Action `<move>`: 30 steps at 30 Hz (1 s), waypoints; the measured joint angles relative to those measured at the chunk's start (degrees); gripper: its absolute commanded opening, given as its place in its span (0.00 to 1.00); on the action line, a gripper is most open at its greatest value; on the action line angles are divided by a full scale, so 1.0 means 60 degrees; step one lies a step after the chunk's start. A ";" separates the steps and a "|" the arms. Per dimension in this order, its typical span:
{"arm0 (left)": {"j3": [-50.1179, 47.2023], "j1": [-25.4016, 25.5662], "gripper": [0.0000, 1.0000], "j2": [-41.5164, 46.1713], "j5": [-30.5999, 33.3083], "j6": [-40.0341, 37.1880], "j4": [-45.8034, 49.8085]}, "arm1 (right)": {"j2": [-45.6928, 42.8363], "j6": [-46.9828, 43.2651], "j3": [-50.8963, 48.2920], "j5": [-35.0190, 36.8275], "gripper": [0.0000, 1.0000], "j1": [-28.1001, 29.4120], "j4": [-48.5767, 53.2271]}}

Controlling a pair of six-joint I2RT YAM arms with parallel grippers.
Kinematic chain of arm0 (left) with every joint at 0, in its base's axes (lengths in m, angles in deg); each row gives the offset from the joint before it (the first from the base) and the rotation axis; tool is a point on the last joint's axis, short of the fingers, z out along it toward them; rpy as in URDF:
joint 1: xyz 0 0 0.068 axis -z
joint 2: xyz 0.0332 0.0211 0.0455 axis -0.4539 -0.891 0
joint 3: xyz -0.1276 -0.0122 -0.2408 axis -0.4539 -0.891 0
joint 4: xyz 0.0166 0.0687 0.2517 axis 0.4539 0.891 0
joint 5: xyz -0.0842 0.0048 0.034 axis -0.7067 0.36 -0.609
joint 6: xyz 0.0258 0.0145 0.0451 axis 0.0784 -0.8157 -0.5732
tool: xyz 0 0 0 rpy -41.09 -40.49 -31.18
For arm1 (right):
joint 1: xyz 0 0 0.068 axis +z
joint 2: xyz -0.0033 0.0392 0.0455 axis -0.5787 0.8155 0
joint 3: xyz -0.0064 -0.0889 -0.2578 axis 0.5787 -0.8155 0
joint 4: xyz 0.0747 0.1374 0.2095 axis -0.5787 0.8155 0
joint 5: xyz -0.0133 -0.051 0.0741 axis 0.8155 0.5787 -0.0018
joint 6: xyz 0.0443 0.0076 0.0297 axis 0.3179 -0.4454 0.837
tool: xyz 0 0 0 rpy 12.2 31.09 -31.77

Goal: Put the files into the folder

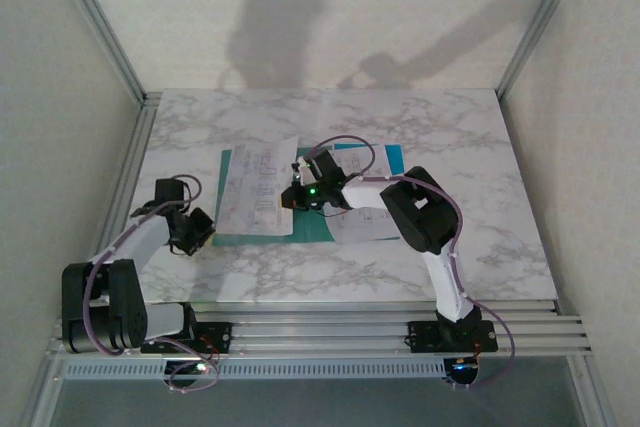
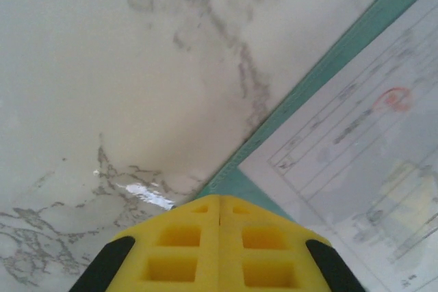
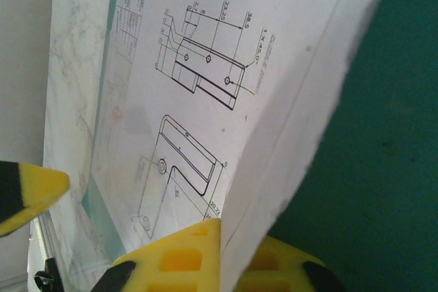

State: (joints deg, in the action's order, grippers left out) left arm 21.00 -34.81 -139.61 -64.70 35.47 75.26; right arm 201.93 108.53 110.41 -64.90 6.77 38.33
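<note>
At left, the left tool (image 2: 219,204), yellow fingers pressed together on nothing, sits at the lower left edge of the teal folder (image 1: 388,158). The folder lies spread flat in the middle of the marble surface (image 1: 470,197). Printed files (image 1: 258,187) cover the folder's left half. At centre, the right tool (image 3: 219,229) is clamped tight on the edge of a drawing sheet (image 3: 205,66) that curls above the teal card. More paper (image 1: 362,225) lies beneath the right arm (image 1: 420,212).
</note>
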 measured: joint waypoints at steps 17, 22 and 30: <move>-0.0550 -0.0055 0.00 -0.0142 -0.0299 0.0149 -0.0357 | 0.0004 -0.0805 0.0645 -0.0251 0.00 0.0004 0.1096; -0.0586 -0.0058 0.00 -0.0146 -0.0302 0.0153 -0.0419 | 0.0062 -0.0911 0.0820 -0.0262 0.00 0.0087 0.1271; -0.0586 -0.0055 0.00 -0.0069 -0.0288 0.0153 -0.0419 | 0.0208 -0.0947 0.0962 -0.0331 0.00 0.0404 0.1501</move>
State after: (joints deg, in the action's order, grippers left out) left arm 17.48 -35.14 -140.03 -66.42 36.39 72.74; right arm 203.17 102.85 116.18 -66.89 9.20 47.33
